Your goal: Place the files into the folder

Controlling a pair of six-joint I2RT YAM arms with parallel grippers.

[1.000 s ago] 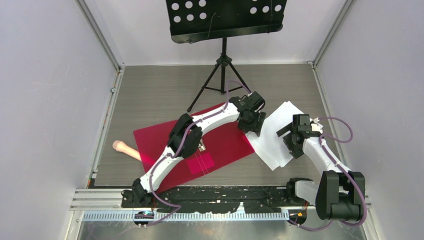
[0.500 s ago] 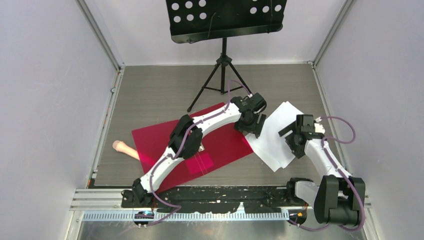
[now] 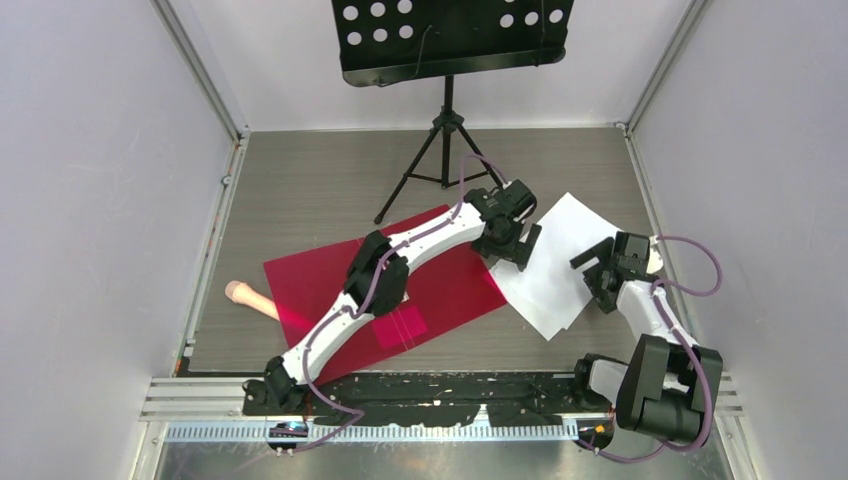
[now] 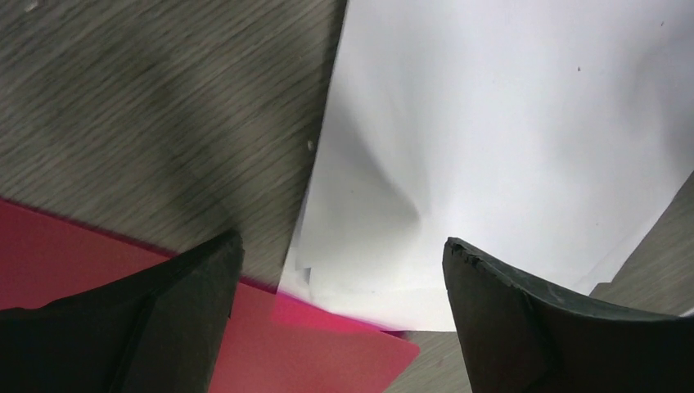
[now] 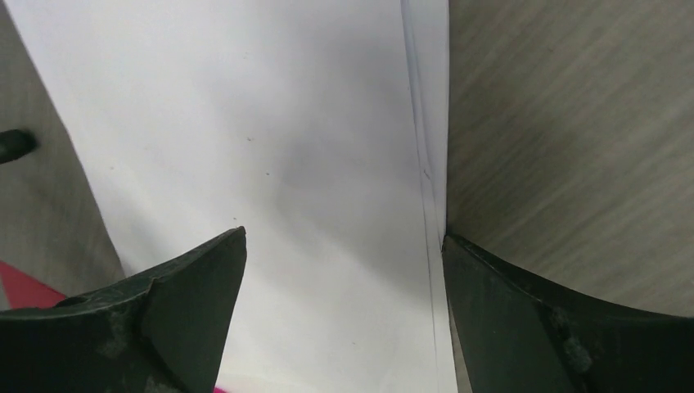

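Observation:
The red folder [image 3: 330, 285] lies flat on the table, mid-left, with the left arm stretched across it. The white files [image 3: 555, 270] lie to its right, and their left edge meets the folder's right corner [image 4: 327, 352]. I cannot tell which lies on top where they overlap. My left gripper [image 3: 516, 252] hangs over that meeting point, open, with nothing between its fingers [image 4: 341, 241]. Its view shows the files [image 4: 491, 139] just beyond the fingertips. My right gripper [image 3: 596, 280] is open above the files' right side [image 5: 286, 164], empty [image 5: 344, 237].
A black music stand [image 3: 450, 35] on a tripod [image 3: 445, 150] stands at the back centre. A pale beige object [image 3: 250, 298] lies left of the folder. Walls and metal rails [image 3: 215, 230] close in the table on both sides.
My left gripper's jaws have spread wider and it has barely moved. The right gripper has moved a little to the right, still over the files.

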